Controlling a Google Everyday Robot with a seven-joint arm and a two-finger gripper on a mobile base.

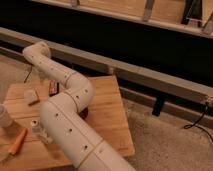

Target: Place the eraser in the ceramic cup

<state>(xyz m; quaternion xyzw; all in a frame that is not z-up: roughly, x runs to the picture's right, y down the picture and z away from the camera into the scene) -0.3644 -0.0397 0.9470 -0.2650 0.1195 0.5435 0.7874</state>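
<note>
A small beige block, the eraser, lies on the wooden table at the back left. The white ceramic cup stands at the table's left edge, cut off by the frame. My white arm rises from the bottom, bends at an elbow and reaches back left. The white gripper hangs down behind the eraser, above the table. Nothing shows in it.
A small clear bottle stands near the front left, an orange tool lies beside it. A dark bowl is mostly hidden behind my arm. A long grey rail runs behind the table. Beige carpet lies to the right.
</note>
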